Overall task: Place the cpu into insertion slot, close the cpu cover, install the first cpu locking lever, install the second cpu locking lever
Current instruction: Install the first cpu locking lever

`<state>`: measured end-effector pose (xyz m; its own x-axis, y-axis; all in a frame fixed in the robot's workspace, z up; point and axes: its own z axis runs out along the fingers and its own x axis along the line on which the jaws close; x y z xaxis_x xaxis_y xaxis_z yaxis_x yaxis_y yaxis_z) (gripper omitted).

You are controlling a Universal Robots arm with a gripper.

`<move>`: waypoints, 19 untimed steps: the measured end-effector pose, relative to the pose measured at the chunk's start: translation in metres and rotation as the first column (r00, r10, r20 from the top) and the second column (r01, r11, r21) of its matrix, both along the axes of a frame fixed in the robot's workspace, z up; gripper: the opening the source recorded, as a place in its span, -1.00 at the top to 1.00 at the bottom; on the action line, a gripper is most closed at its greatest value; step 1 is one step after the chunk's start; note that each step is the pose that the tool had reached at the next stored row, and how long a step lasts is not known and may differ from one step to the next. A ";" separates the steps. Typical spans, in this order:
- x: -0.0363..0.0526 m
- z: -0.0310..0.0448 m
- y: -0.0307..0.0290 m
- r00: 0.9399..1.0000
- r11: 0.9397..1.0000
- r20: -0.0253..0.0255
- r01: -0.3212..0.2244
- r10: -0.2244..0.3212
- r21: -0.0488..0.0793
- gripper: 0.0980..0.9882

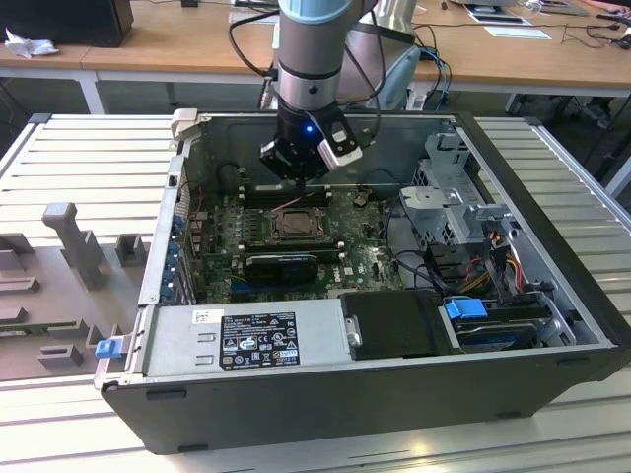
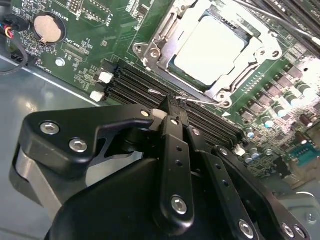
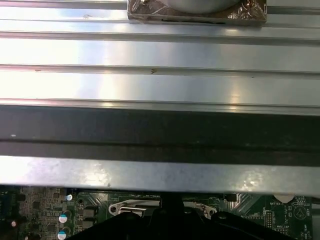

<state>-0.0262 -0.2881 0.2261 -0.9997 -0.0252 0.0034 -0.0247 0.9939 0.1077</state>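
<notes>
Gripper: hangs inside the open computer case, low over the green motherboard, beside the socket on its far side in the exterior view.
Jaws: drawn together to a narrow point in the second wrist view, with no chip between them; a thin wire lever runs right at the tips, but I cannot tell whether they pinch it or merely touch it.
Cpu: seated flat in the insertion slot, its bright face showing through the middle.
Cpu cover: appears to lie down over the chip as a silver frame around it, not standing up.
Lever axis: the wire runs along the socket edge nearest the jaws, parallel to the black memory slots that lie between that edge and the case wall.
Direction from jaws: the socket lies just beyond the tips, across the lever; in the exterior view it sits toward the camera from the gripper.
Stage, as I judge it: chip placed and cover lowered, work now at a locking lever on the gripper's side of the socket.
Arm: a single arm, so nothing else is nearer.
</notes>
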 end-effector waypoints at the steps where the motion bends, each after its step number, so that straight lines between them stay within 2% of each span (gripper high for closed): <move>1: 0.0012 -0.0008 0.0000 1.000 1.000 0.000 -0.001 0.001 0.000 0.98; 5: 0.0053 -0.0033 0.0000 1.000 1.000 0.000 -0.013 0.013 0.000 0.98; 19: 0.0084 -0.0195 0.0000 1.000 1.000 0.000 -0.024 0.024 0.000 0.98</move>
<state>-0.0177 -0.2880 0.2066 -0.9988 -0.0495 0.0034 -0.0489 0.9930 0.1074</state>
